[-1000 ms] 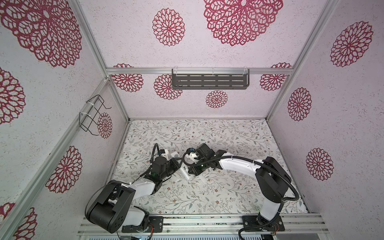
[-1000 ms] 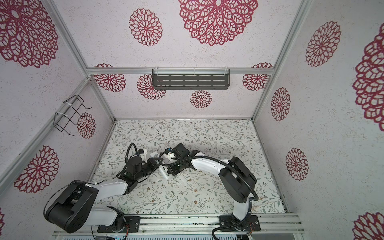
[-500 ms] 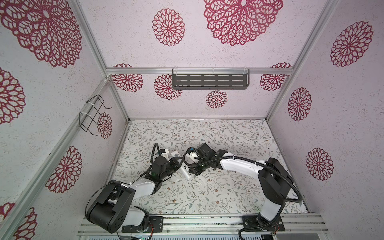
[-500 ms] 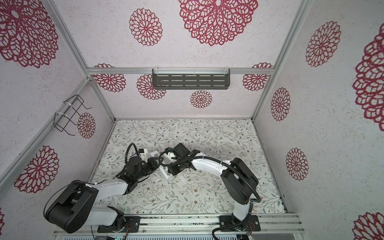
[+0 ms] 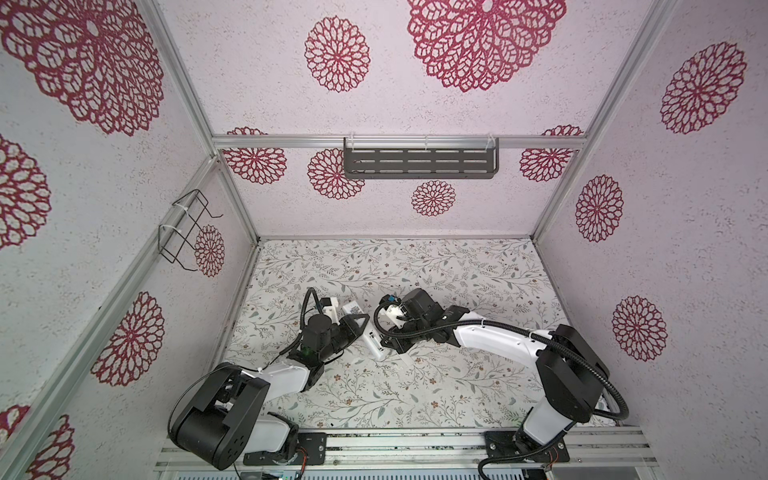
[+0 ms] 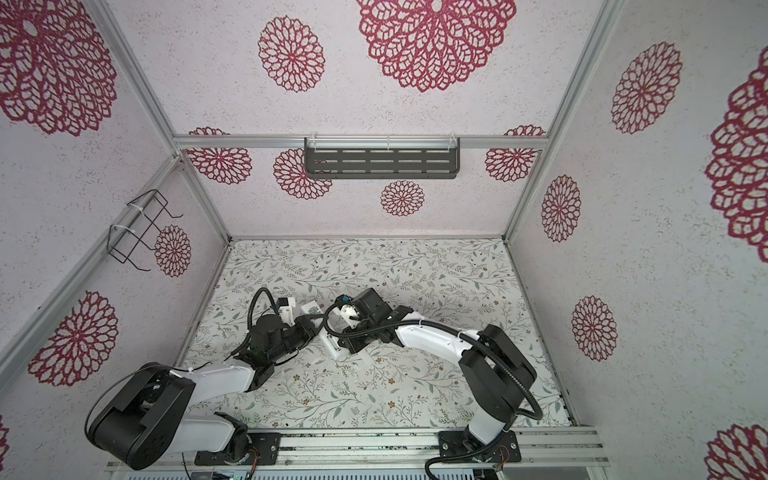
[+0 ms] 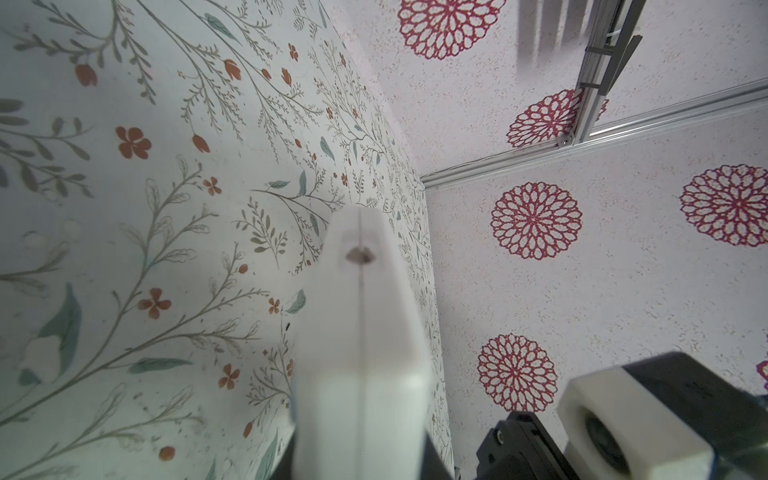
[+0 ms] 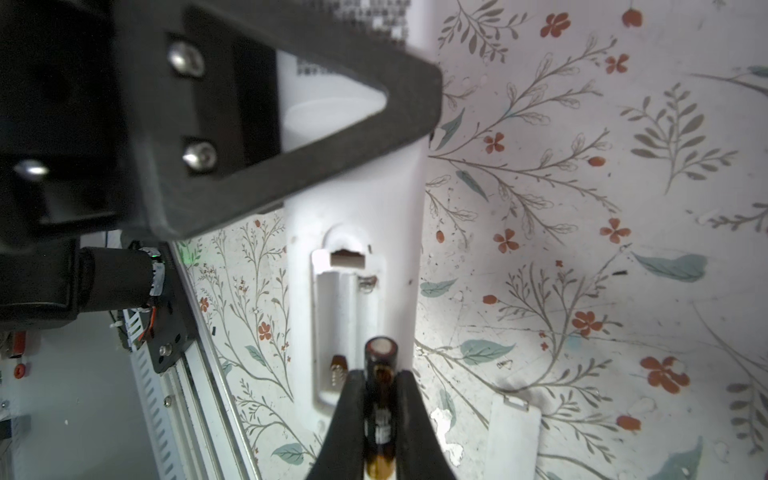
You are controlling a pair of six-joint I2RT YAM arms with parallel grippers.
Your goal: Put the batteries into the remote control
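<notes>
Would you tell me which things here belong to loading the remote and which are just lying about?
For the job: remote control, held by the left gripper; battery, pinched in the right gripper.
Lying about: loose cover on the table; grey shelf and wire basket on the walls.

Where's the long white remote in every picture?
Top view: long slim white plastic remote control, mid-table, between the arms.
Top view: same place.
Left wrist: edge-on, close up.
Right wrist: back up, compartment open, beyond the dark cylindrical battery.
Shared landmark: floral tabletop.
</notes>
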